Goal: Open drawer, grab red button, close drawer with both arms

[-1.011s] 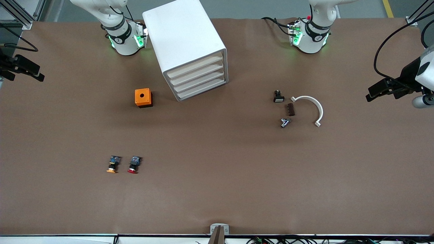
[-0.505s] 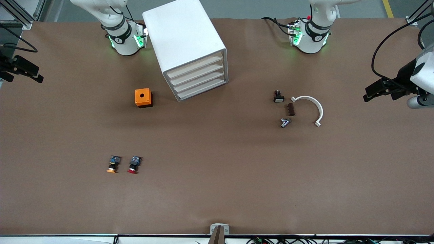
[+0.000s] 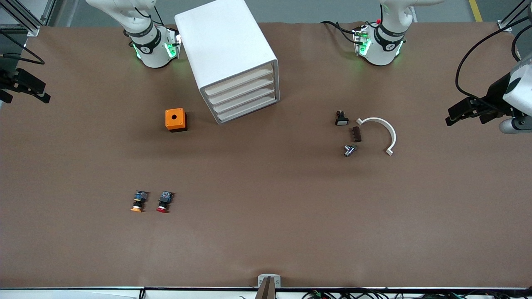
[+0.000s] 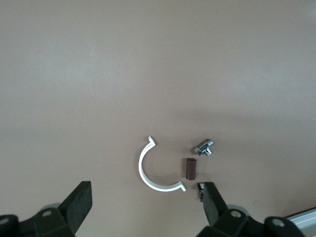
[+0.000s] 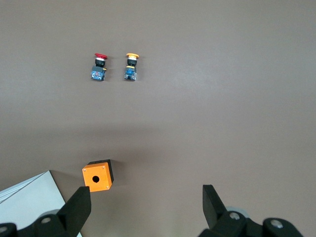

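Note:
The button [image 3: 163, 202], with a red cap, lies on the table near the front camera toward the right arm's end; it also shows in the right wrist view [image 5: 98, 66]. The white drawer cabinet [image 3: 227, 54] stands between the arm bases with all its drawers [image 3: 243, 99] shut. My right gripper [image 3: 28, 90] hangs open and empty in the air at the right arm's end of the table; it also shows in its own wrist view [image 5: 145, 210]. My left gripper [image 3: 463, 115] hangs open and empty at the left arm's end; it also shows in its own wrist view [image 4: 145, 207].
An orange-capped twin button [image 3: 138, 201] lies beside the red one. An orange cube box with a hole [image 3: 176, 119] sits next to the cabinet. A white curved piece [image 3: 391, 129], a brown block [image 3: 356, 134], a metal part [image 3: 349, 150] and a small black part [image 3: 341, 118] lie toward the left arm's end.
The right gripper has barely moved. The left gripper has barely moved. Nothing on the table has moved.

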Controlling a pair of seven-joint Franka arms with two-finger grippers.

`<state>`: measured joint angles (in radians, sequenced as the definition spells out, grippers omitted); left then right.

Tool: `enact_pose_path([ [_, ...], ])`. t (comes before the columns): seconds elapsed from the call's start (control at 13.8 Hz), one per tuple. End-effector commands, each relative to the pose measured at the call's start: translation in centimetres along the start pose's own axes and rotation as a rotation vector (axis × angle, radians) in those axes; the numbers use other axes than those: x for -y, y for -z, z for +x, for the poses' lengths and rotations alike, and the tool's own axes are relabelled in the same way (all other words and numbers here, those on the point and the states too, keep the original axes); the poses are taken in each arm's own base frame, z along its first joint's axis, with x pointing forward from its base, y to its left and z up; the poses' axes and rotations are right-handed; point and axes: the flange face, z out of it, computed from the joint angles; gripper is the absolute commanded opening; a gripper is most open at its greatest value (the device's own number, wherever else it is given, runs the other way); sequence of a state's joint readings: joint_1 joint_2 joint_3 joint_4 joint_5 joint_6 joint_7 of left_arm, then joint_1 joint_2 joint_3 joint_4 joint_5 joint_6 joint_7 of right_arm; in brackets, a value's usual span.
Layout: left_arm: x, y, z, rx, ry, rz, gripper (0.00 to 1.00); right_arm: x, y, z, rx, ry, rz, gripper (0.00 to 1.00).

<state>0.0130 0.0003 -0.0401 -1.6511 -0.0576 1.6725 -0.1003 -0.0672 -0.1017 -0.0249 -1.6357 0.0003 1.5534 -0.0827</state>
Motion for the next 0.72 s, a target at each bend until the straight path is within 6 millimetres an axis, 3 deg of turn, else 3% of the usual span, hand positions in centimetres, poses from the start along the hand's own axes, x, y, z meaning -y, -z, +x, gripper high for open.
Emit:
enact_pose_path([
  [0.0, 0.6, 1.3, -0.4, -0.035, -0.007, 0.017, 0.99, 0.0, 0.4, -0.7, -0.013, 0.014, -0.016, 1.00],
  [0.29, 0.6, 2.9, -0.5, -0.064, 0.007, 0.012, 0.99, -0.1, 0.5, -0.7, -0.018, 0.002, -0.017, 1.00],
  [0.51, 0.4, 5.6, -0.3, -0.117, -0.004, 0.004, 0.99, -0.1, 0.5, -0.7, -0.017, -0.001, -0.012, 1.00],
  [0.65, 0.4, 5.6, -0.5, -0.102, -0.004, 0.007, 0.99, 0.1, 0.4, -0.7, -0.011, 0.000, -0.008, 1.00],
])
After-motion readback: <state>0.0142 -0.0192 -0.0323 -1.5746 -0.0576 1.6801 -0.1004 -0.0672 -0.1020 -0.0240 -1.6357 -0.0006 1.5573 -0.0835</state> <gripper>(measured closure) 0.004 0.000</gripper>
